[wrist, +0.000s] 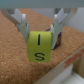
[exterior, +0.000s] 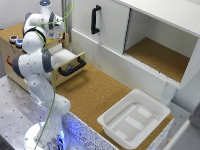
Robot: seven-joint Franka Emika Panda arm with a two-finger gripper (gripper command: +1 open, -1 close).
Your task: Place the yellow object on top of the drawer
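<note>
1. Placement step: your gripper (wrist: 39,31) has its fingers (wrist: 21,22) clamped on the yellow object (wrist: 40,47), just above the drawer (exterior: 70,65) cabinet's cork top.
2. Next, judge contact, then release.

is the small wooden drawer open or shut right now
Open: in the exterior view the drawer front with its black handle juts out from the wooden box.

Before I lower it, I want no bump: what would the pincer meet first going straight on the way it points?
Judging by the wrist view, the pincer, shut on the yellow object, would first meet the cork-brown top of the drawer; depth is unclear.
</note>
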